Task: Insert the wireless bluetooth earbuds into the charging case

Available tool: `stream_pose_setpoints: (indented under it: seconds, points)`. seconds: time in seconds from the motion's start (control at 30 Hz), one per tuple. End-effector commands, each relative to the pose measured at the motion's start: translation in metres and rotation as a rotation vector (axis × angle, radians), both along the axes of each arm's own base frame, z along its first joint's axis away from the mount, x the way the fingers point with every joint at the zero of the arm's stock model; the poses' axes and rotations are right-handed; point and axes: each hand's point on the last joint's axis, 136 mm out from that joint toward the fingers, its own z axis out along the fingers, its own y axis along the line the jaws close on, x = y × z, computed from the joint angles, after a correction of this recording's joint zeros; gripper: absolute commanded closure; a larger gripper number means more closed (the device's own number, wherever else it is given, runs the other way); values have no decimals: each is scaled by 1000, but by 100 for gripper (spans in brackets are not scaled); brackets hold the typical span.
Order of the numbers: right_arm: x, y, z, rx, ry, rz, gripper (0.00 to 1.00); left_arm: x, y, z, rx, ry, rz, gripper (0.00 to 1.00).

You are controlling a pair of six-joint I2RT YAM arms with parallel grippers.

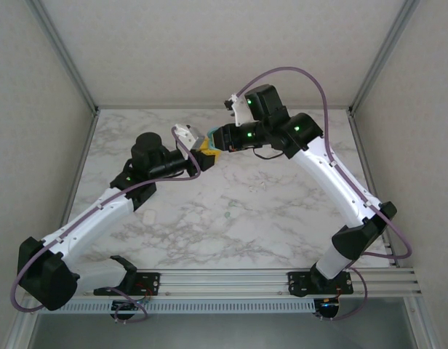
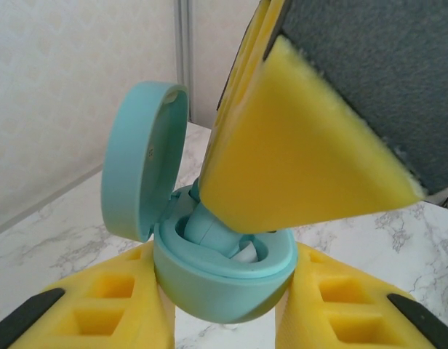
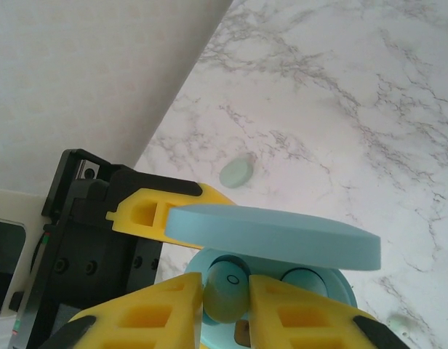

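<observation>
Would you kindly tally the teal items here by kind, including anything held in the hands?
Teal case: 1, open, held in the left hand.
Teal bud: 2, one in the right hand, another on the table.
Total: 3.
A faint pale spot further along the table is too unclear to count.

We can't see fully inside the charging case [image 2: 224, 280]: right claw [image 3: 225, 289] foam covers the earbud [image 2: 206, 227] top, lid [image 3: 275, 236] half hides the wells.
</observation>
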Motion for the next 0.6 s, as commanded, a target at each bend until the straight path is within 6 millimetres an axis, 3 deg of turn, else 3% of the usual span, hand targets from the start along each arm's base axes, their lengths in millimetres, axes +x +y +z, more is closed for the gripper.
stream_pose_setpoints:
  seconds: [0.0, 0.27, 0.57]
  points:
    - [-13, 3, 19, 26, -73, 59, 77, -15, -7, 30, -31, -72, -105, 80]
    - [-24, -13, 42, 70, -211, 67, 76, -27, -9, 26, -39, -7, -234, 80]
    - [-36, -14, 51, 118, -287, 130, 77, -44, -18, 29, -37, 49, -389, 80]
